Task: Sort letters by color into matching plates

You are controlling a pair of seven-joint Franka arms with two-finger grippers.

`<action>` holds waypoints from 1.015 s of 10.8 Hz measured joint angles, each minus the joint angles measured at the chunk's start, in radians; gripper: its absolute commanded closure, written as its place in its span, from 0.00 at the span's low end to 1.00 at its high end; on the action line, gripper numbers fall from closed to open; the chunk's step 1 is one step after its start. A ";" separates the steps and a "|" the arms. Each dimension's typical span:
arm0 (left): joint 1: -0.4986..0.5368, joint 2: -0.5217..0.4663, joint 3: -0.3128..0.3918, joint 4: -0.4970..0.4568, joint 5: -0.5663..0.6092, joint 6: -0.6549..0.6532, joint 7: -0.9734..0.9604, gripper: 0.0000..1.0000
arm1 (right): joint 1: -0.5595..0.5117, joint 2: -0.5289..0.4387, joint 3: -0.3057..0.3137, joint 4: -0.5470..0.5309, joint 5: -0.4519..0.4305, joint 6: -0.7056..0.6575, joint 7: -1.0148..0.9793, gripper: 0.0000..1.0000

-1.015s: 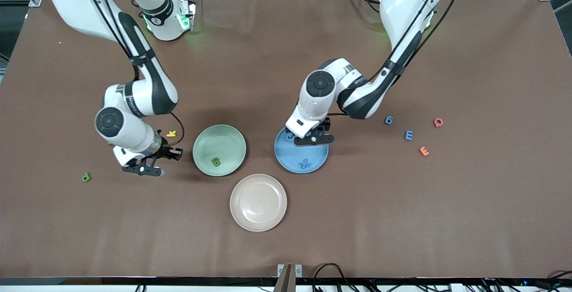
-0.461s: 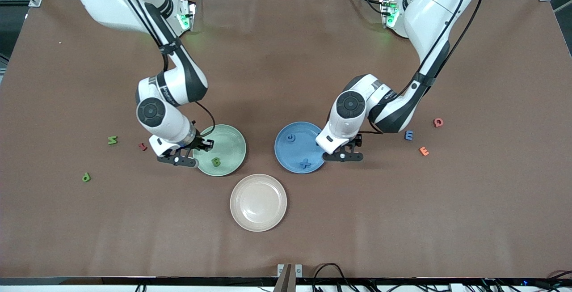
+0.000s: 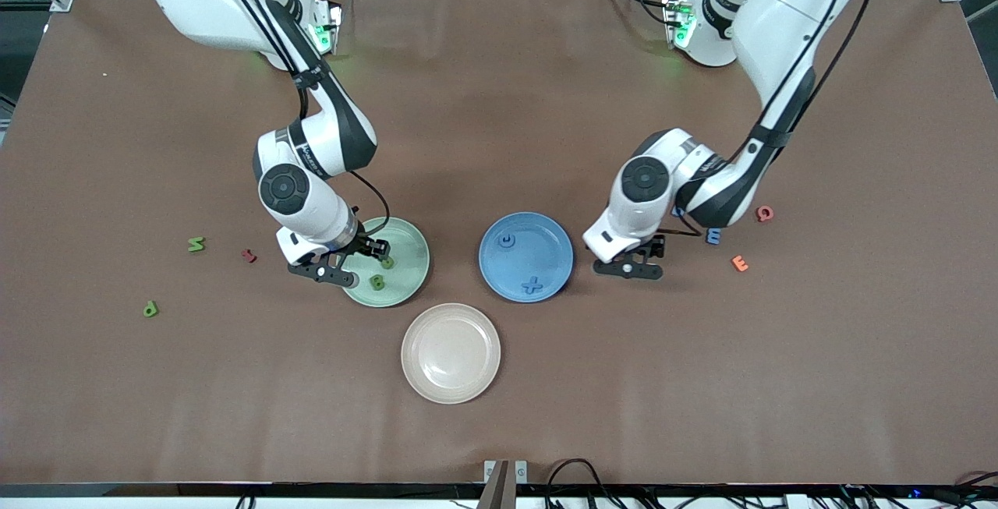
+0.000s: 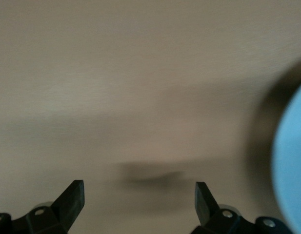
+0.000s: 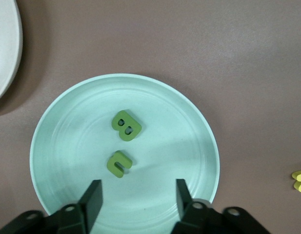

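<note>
The letters are small chunky foam pieces: judge them light, soft and a little springy, so a modest squeeze across the flat sides of a stroke should hold one, while a pinch at a thin tip may let it twist. Two green letters, a B (image 5: pixel 126 125) and a hooked piece (image 5: pixel 119 163), lie apart in the green plate (image 3: pixel 409 240). Two blue ones, a small round piece (image 3: pixel 507 241) and an X (image 3: pixel 532 285), lie in the blue plate (image 3: pixel 546 232). Two more green letters (image 3: pixel 196 244) (image 3: pixel 150 309) rest on the table (image 3: pixel 499 415) toward the right arm's end; a blue E (image 3: pixel 713 236) lies beside the left arm, near an orange E (image 3: pixel 740 263) and a red letter (image 3: pixel 765 213). The beige plate (image 3: pixel 451 352) lies nearer the front camera.

The right gripper (image 5: pixel 138 197) hangs over the green plate, fingers parted, carrying nothing. The left gripper (image 4: pixel 139 197) hovers over bare table beside the blue plate, fingers spread, empty. You should approach each letter from above.
</note>
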 measured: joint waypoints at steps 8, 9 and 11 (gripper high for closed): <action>0.299 -0.137 -0.156 -0.274 0.004 0.135 0.309 0.00 | -0.173 -0.013 -0.020 0.033 -0.001 -0.064 -0.400 0.00; 0.354 -0.149 -0.179 -0.315 0.005 0.166 0.363 0.00 | -0.204 -0.017 -0.022 0.033 -0.001 -0.069 -0.435 0.00; 0.400 -0.167 -0.195 -0.372 0.006 0.186 0.426 0.00 | -0.265 -0.021 -0.023 0.033 -0.002 -0.089 -0.519 0.00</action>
